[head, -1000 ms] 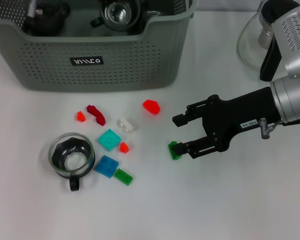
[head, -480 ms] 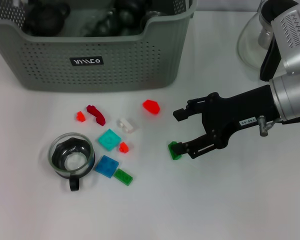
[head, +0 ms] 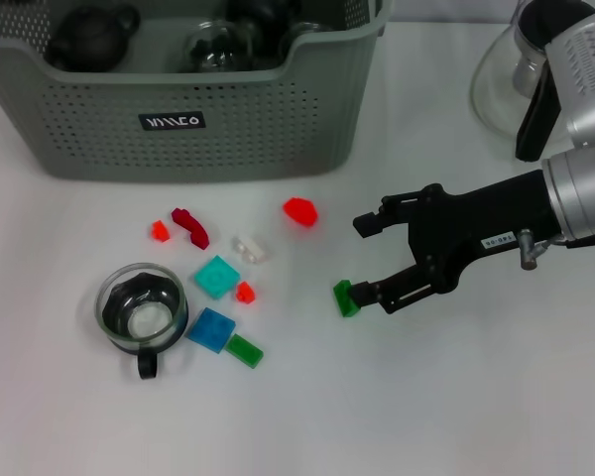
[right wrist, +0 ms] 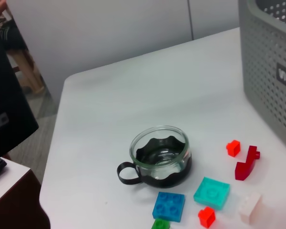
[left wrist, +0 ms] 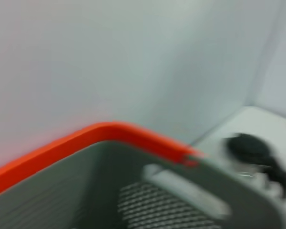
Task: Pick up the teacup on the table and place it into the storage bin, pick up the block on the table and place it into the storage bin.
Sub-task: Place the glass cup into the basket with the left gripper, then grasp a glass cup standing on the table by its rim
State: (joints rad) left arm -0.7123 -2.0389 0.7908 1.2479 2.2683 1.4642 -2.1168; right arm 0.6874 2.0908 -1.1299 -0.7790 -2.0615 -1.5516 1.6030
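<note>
Putting a glass cup into the bin with the left gripper looks like the step in hand, and the trick to grabbing that small green plastic block is getting it centred: right now the black right gripper [head: 365, 261] has its 2 fingers spread wide, and the block sits on the table, well below the tip of the near finger, not between them. I'd shift the gripper toward the robot until the block is in the middle of the gap, drop low to the white table [head: 446, 397], then close slowly so the little piece doesn't skid out or tip. The right arm reaches in from the right side, held roughly level with the fingers pointing toward the scatter of other blocks. The clear glass teacup with the black handle [head: 142, 311] is on the table near the front left, well apart from the gripper. The big grey-green perforated storage bin [head: 178, 124] stands at the back left. The left gripper isn't in view; its wrist camera only shows a blurred bin rim.
</note>
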